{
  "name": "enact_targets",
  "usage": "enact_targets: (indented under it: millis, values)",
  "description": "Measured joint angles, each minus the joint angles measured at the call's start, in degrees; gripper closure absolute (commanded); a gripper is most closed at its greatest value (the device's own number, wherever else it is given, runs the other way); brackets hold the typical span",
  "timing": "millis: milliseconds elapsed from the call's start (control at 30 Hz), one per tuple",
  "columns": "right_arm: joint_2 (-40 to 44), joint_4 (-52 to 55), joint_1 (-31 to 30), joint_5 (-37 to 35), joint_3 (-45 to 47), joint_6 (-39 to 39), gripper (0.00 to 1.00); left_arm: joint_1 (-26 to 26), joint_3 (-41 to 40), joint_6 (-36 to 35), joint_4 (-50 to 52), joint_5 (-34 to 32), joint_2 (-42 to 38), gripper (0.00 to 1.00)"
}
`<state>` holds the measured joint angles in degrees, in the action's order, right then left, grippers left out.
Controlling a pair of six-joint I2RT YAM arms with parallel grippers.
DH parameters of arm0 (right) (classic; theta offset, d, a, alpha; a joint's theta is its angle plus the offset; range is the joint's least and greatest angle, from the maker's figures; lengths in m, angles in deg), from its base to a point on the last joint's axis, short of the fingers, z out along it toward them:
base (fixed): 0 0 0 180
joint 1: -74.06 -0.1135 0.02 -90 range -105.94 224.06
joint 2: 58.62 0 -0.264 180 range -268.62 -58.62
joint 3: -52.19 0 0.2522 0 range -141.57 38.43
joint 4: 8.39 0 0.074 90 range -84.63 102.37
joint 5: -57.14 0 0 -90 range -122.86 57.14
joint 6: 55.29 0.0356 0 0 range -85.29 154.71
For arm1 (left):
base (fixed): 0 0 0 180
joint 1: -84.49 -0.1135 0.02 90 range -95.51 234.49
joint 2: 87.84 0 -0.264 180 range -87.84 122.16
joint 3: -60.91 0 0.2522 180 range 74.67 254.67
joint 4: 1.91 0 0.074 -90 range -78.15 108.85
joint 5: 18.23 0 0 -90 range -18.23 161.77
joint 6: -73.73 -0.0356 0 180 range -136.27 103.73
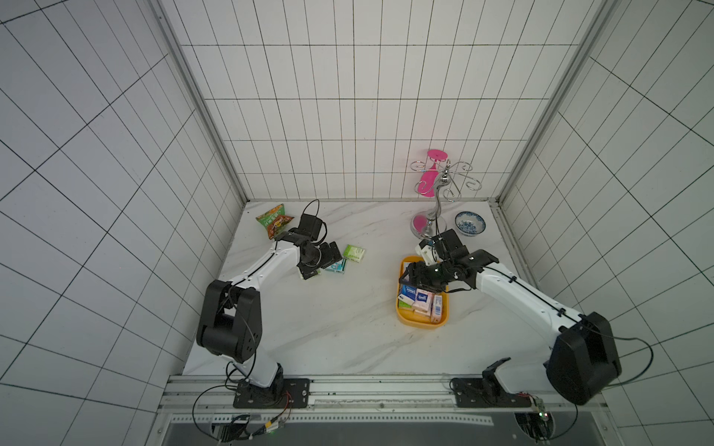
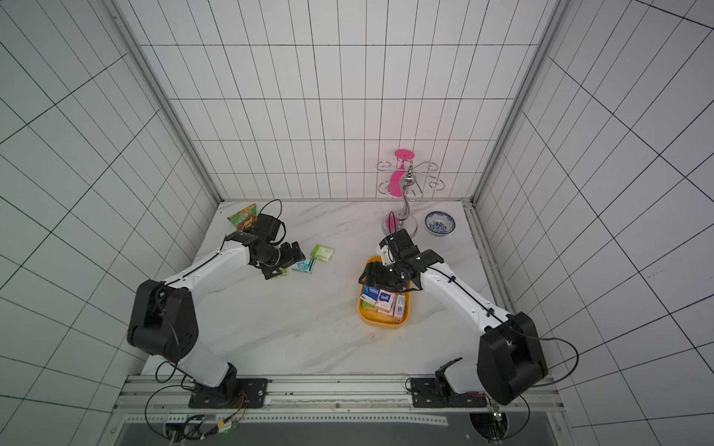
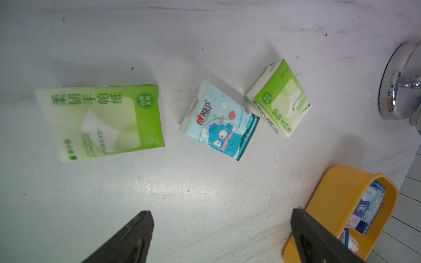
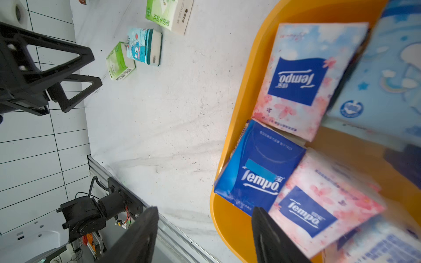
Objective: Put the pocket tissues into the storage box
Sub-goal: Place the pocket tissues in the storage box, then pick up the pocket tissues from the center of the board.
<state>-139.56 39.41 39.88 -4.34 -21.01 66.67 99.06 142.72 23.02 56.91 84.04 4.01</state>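
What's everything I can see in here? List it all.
White marble table: one, under everything.
Light green soft tissue packets: two, loose on its left half.
Teal cartoon-print tissue packet: one, between them.
Shallow yellow-orange plastic storage box: one, right half.
Tissue packets inside it: several; dark blue, pink-white, pale blue.
Crinkled green-orange snack bag: one, far left corner.
Blue-and-white patterned round bowl: one, far right corner.
Chrome hook stand: one, beside bowl, something pink on it.
Left claw: black, open, above loose packets.
Right claw: black, open, over the box's edge.
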Motion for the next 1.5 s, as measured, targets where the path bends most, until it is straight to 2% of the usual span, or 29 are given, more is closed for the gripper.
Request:
enact_targets:
  millis: [200,400,500,667,833,1033,1300,1500]
  values:
    - [-4.76,-2.32,-0.66,1.68,0.0,0.07,0.3,-4.81,-0.76,-1.7,0.66,-1.33,-2.97,0.02]
    - [-7.19,-2.62,-0.72,2.01,-0.02,0.02,0.3,-11.58,-0.76,-2.47,1.66,-2.51,-2.91,0.02]
    - [-8.13,-1.68,-0.72,0.94,-0.09,-0.26,0.3,-13.31,-0.44,-2.69,2.89,-3.78,-2.36,0.03]
    - [-8.52,1.11,-0.72,-1.05,-1.07,-1.03,0.3,-13.44,1.27,-2.69,3.74,-4.26,0.15,0.02]
    - [-7.72,3.15,-0.72,-2.16,-5.88,-1.68,0.3,-13.44,3.3,-3.48,3.93,-4.35,3.37,0.03]
    - [-4.15,6.21,-0.72,-5.16,-10.08,-2.78,0.3,-13.25,5.64,-6.51,4.15,-6.29,7.76,0.2]
    - [-3.17,10.49,-0.72,-7.93,-10.62,-3.93,0.3,-10.1,8.46,-7.43,4.87,-8.94,10.62,0.19]
    - [-3.19,12.11,-0.72,-8.46,-10.62,-4.39,0.3,-10.67,11.1,-7.93,-0.55,-7.78,14.67,0.18]
